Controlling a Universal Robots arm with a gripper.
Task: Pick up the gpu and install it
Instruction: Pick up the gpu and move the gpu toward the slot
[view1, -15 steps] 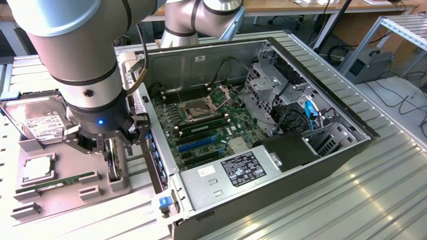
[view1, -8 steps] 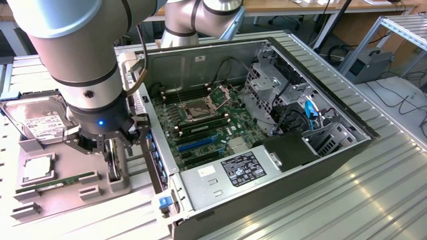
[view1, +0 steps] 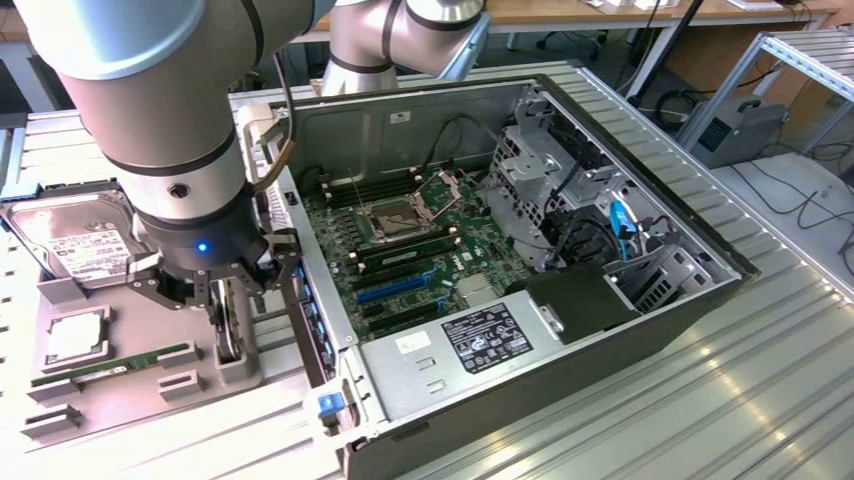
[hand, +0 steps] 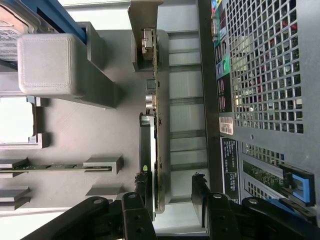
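My claw (view1: 222, 297) hangs in the lower left of the exterior view, above a grey parts tray (view1: 134, 330) on the ribbed metal counter (view1: 641, 400). Its jaws are spread wide and straddle the gpu (view1: 228, 330) without clamping it.

The one gpu stands upright on its long edge in a slotted holder on the tray, just beside the open computer case (view1: 400, 120). Its long axis runs alongside the case's near wall, toward the frame's lower edge.

In the wrist view the gpu (hand: 156, 125) is seen edge-on. It is a thin dark green board with small silvery parts along it, and it stretches straight away from my claw (hand: 170, 177). One finger (hand: 142, 182) sits close against the card. The other stands apart, with a clear gap between.

The tray also carries one hard drive (view1: 80, 245), one processor chip (view1: 74, 335) and one RAM stick (view1: 114, 365).
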